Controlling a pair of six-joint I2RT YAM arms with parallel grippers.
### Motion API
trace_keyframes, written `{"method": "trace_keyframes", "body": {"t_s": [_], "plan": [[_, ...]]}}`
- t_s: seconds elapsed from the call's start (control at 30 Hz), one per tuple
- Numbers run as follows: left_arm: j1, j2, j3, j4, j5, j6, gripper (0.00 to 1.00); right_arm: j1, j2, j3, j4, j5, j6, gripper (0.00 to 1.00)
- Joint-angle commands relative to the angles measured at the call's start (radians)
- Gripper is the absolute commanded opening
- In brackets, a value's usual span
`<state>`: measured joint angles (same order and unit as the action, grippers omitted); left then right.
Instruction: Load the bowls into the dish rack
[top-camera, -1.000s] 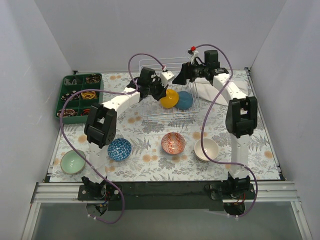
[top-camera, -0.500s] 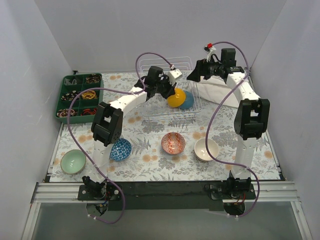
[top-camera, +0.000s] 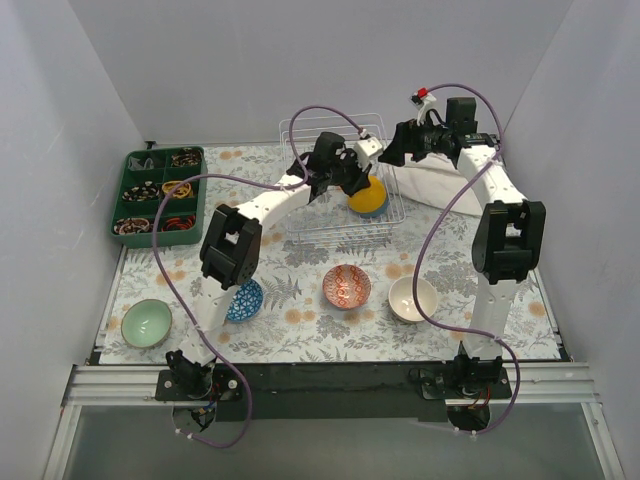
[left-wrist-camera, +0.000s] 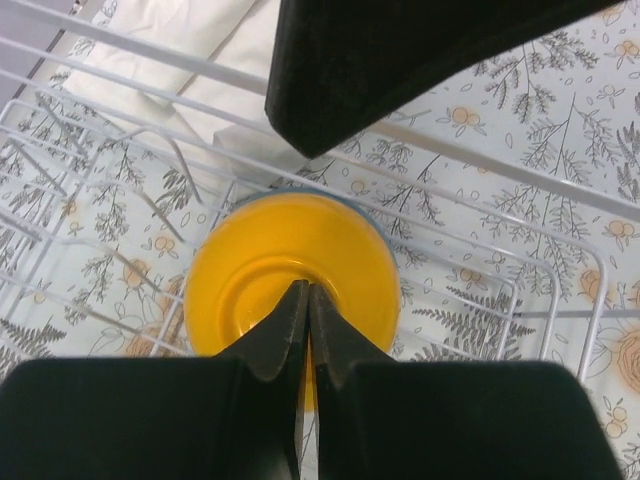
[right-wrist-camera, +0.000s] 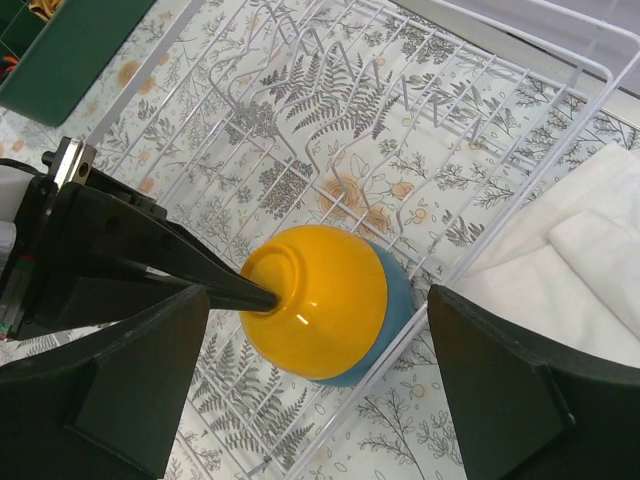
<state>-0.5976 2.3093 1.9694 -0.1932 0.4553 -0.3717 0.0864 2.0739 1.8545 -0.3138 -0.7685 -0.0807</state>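
The left arm's jaws are shut, their tips pressing against the underside of the small orange-yellow round bowl (left-wrist-camera: 250, 290), tilted inside the white wire dish rack (left-wrist-camera: 480, 163) against the plain teal-blue bowl (right-wrist-camera: 390, 300), so I'd settle it between the wires before backing away, while the right arm's jaws hover open and empty.

I see plain grey walls (top-camera: 300, 60) boxing in three sides of my table (top-camera: 300, 335), its fern-and-flower print evenly and softly lit.
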Motion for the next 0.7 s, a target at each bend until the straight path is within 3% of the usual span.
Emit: {"method": "trace_keyframes", "body": {"t_s": [0.0, 0.4, 0.67], "plan": [[-0.028, 0.021, 0.048, 0.006, 0.006, -0.03, 0.0, -0.019, -0.072, -0.02, -0.002, 0.003, -0.019, 0.99], [-0.05, 0.03, 0.101, 0.026, -0.053, -0.056, 0.0, -0.036, -0.098, -0.029, -0.004, 0.001, -0.021, 0.99], [-0.037, -0.19, -0.003, 0.028, -0.086, -0.03, 0.0, -0.039, -0.13, -0.025, -0.016, 0.021, -0.021, 0.99]]}}
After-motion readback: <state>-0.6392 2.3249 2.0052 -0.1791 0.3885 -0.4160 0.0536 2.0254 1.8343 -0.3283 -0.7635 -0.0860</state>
